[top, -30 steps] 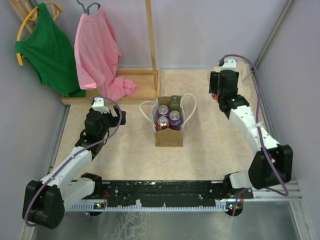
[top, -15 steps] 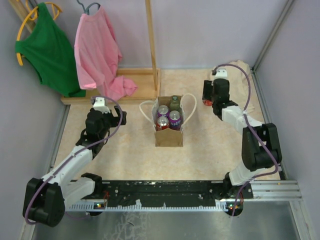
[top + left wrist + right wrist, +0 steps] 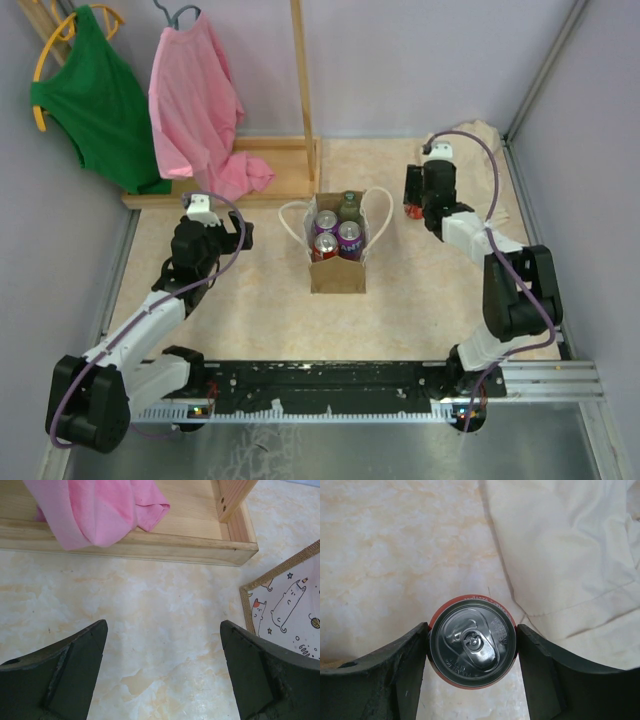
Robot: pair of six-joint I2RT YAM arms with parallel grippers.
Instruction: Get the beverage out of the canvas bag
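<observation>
The tan canvas bag (image 3: 337,270) with white rope handles stands at the table's middle. In it are two purple cans (image 3: 348,236), a red can (image 3: 322,249) and a green bottle (image 3: 348,203). My right gripper (image 3: 411,206) is at the far right of the bag, shut on a red beverage can (image 3: 472,642). In the right wrist view (image 3: 472,647) the can stands upright between both fingers, top up. My left gripper (image 3: 241,231) is open and empty left of the bag, over bare table in the left wrist view (image 3: 162,625).
A pale beige cloth (image 3: 492,160) lies just right of the held can (image 3: 570,555). A wooden rack base (image 3: 150,542) with a pink shirt (image 3: 100,507) sits far left; a green shirt (image 3: 90,100) hangs beyond. A cat-printed panel with a tan edge (image 3: 287,605) shows right of the left gripper.
My right arm has swung its elbow inward and carried the gripper a little left, and down, and is still moving. The left arm and the bag have not moved.
</observation>
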